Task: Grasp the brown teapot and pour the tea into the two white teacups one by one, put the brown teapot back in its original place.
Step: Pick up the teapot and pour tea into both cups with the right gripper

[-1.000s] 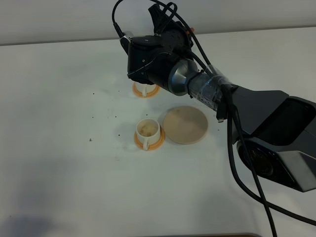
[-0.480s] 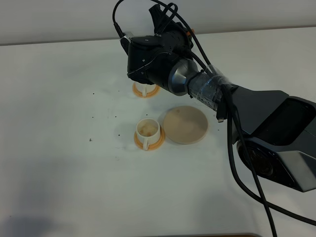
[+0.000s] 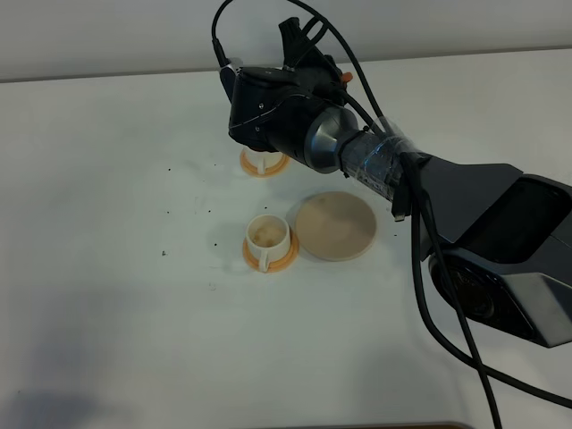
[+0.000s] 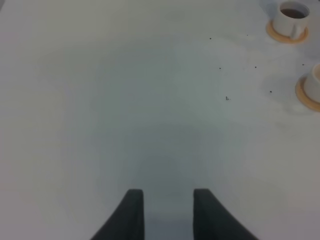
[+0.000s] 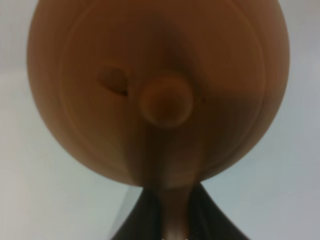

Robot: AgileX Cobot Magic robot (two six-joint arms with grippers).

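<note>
The brown teapot (image 5: 160, 85) fills the right wrist view, lid knob facing the camera. My right gripper (image 5: 172, 212) is shut on its stubby handle. From the high camera, the right arm's wrist (image 3: 277, 112) hangs over the far white teacup (image 3: 263, 163) and hides the teapot. The near teacup (image 3: 267, 236) stands on its orange saucer (image 3: 284, 260) with brownish contents. Right of it lies the bare beige coaster (image 3: 336, 225). My left gripper (image 4: 167, 212) is open above bare table, with both teacups (image 4: 291, 15) (image 4: 315, 82) far off.
The white table (image 3: 116, 268) carries a few dark specks left of the cups. The right arm's dark links and cables (image 3: 483, 223) stretch across the right side. The table's front edge runs along the bottom of the high view.
The right wrist has turned slightly over the far teacup. The cups, the coaster and the left gripper have not moved.
</note>
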